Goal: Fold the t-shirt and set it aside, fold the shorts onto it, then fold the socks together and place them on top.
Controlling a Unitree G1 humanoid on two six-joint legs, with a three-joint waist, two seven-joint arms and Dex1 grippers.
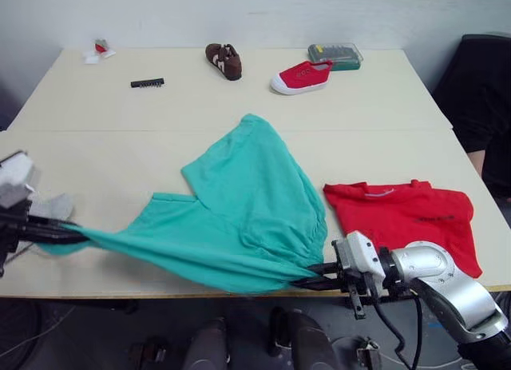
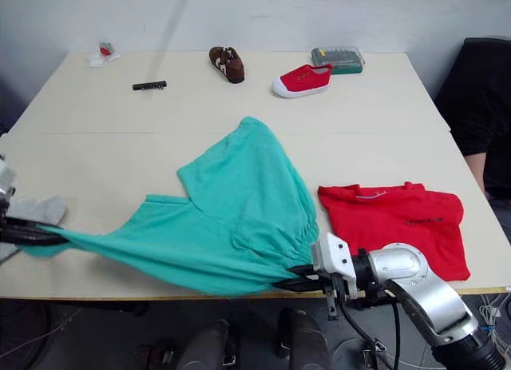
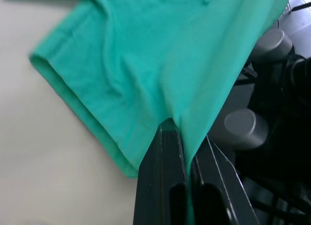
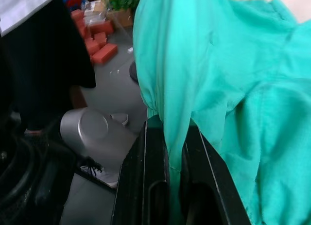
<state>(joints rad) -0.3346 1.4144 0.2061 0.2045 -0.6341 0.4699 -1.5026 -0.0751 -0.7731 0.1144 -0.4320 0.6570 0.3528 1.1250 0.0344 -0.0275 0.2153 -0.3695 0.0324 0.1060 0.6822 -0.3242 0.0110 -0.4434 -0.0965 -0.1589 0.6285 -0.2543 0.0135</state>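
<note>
1. The left gripper and right gripper each pinch an end of the shorts, stretched along the desk's near edge.
2. The folded t-shirt lies just right, nearer the right gripper.

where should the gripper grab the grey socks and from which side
Likely the rounded end of the socks nearest the table's middle, from above: they lie flat beside the left gripper, the near part under the stretched shorts. Both grippers, including the right gripper, are shut on the shorts.
</note>
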